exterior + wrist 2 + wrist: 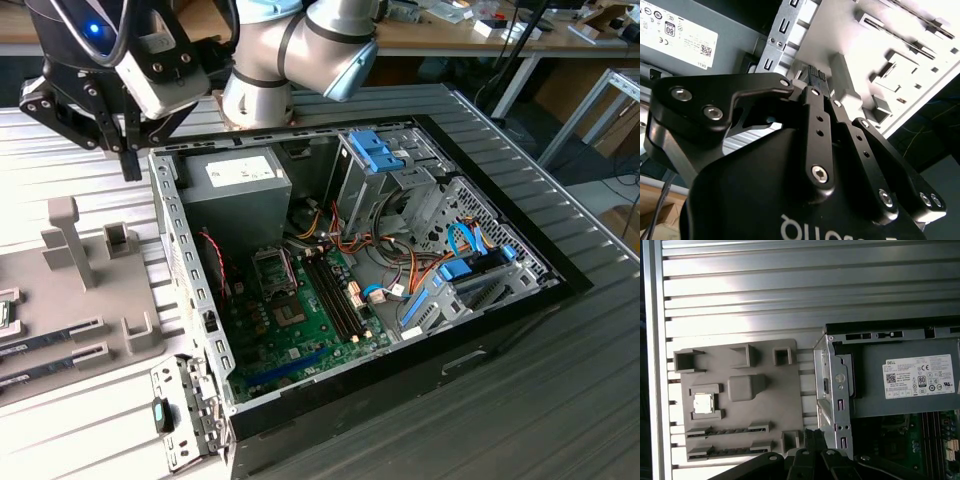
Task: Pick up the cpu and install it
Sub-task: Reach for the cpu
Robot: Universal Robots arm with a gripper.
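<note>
On the exterior view's left, one grey tray (95,300) lies on the ribbed metal worktop (60,130). In the first wrist view the tray has several pockets and one raised block (745,387) in its middle. The cpu (703,403) – one small square chip with a silver top – sits flat in a square pocket near the tray's edge that is farther from the computer. Beside this pocket, two long dark memory sticks (725,430) lie in two parallel slots, one next to the other.

The one gripper (131,170) hangs above the far part of the tray, close to the corner of the open computer case (450,370). Its two fingers are pressed together. In both wrist views the fingertips (810,440) meet just beside the metal side wall of the case, between the tray and the case. The cpu is well apart from them.

More to the exterior view's right, the case lies on its side with the cover off. Inside it there is one grey power supply (235,195) with a white label, in the corner nearest to the gripper. Next to it is one green motherboard (300,330) – on it I see one square socket (275,270) with a metal frame. Further right are metal drive cages with blue plastic parts (375,150) and a bundle of coloured cables (400,275).
</note>
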